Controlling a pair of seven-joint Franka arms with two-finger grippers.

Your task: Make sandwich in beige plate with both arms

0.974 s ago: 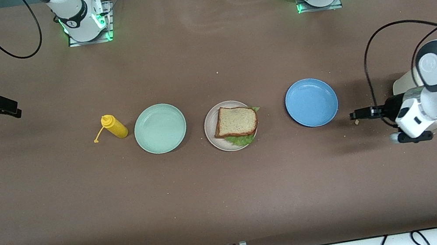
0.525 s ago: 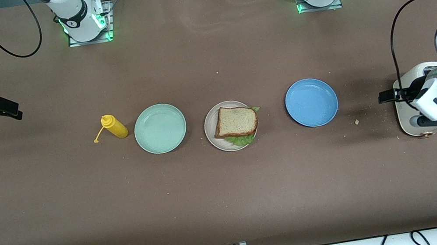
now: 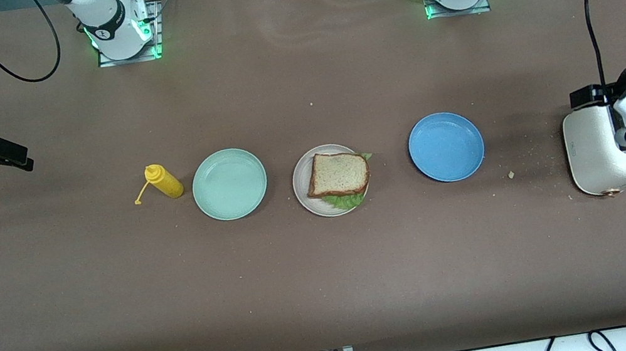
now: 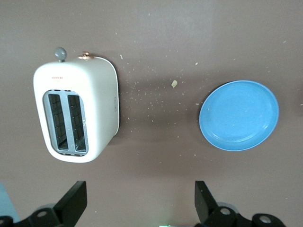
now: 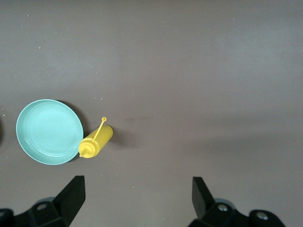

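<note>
your sandwich [image 3: 338, 175] sits on the beige plate [image 3: 300, 185] at the middle of the worktop [image 3: 329, 274], a bread slice on top and lettuce poking out at the edge nearer the front camera. the mint green plate [image 3: 229, 184] lies just beside it toward the right arm's end, with the yellow bottle [image 3: 164, 182] lying on its side past that. the blue plate [image 3: 446, 146] lies toward the left arm's end, and the white toaster [image 3: 603, 159] stands farther along, crumbs scattered between them. your left claw [image 3: 583, 96] hangs over the toaster's edge, fingers [image 4: 71, 203] spread apart and empty. your right claw [image 3: 14, 157] hovers over bare worktop at its own end, seemingly well clear of the bottle, its fingers [image 5: 71, 196] also apart, holding nothing.
</note>
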